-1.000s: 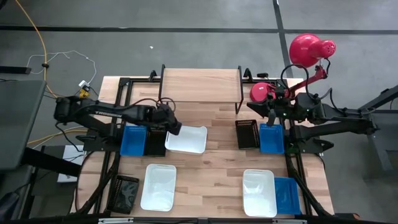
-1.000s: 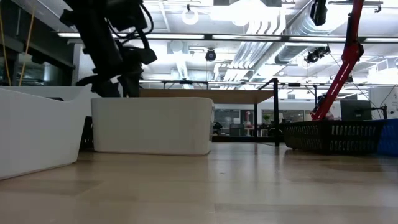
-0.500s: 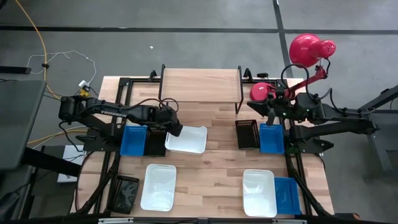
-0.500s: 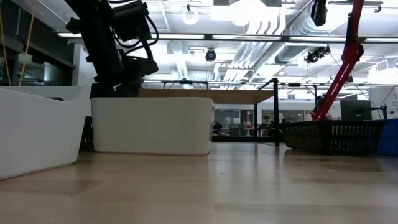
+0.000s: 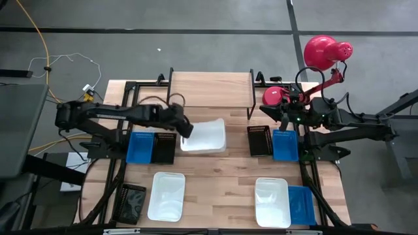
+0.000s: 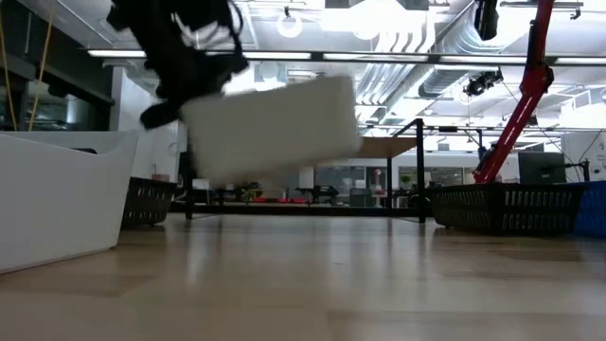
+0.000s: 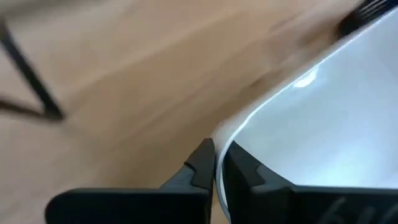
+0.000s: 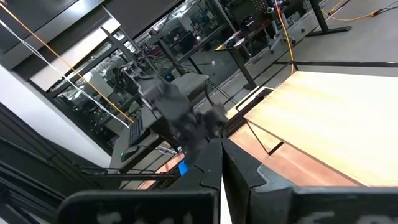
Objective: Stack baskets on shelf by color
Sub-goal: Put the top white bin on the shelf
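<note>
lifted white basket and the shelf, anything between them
Nothing: high view shows bare tabletop between the white basket, held by the left end effector, and the shelf.

The lifted basket (image 5: 206,135) is white. Bright blue baskets (image 5: 139,146) flank black slotted-mesh ones (image 5: 259,140). The shelf (image 5: 210,88) and counter (image 5: 222,179) are pale wood; the lamp (image 5: 321,51) is pink-red.

Grey floor (image 5: 215,16); ceiling strip lights (image 6: 398,57), ducts; possibly desks beyond; red lamp (image 5: 323,51).
</note>
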You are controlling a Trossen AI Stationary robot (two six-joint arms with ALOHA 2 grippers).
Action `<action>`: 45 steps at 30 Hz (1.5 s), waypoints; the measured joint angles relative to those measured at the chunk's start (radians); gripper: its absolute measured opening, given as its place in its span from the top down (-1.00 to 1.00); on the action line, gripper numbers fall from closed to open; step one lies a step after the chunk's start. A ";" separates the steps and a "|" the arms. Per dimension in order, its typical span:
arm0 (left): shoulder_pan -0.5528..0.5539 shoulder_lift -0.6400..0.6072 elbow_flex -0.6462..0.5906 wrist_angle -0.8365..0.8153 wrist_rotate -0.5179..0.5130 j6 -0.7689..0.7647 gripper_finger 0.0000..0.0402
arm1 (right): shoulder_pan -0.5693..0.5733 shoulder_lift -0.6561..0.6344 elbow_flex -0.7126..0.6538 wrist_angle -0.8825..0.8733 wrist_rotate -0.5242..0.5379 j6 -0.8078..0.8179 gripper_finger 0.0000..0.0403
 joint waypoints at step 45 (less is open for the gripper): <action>-0.085 -0.084 0.114 -0.326 -0.693 -1.266 1.00 | 0.000 0.000 0.000 -0.007 0.092 0.008 1.00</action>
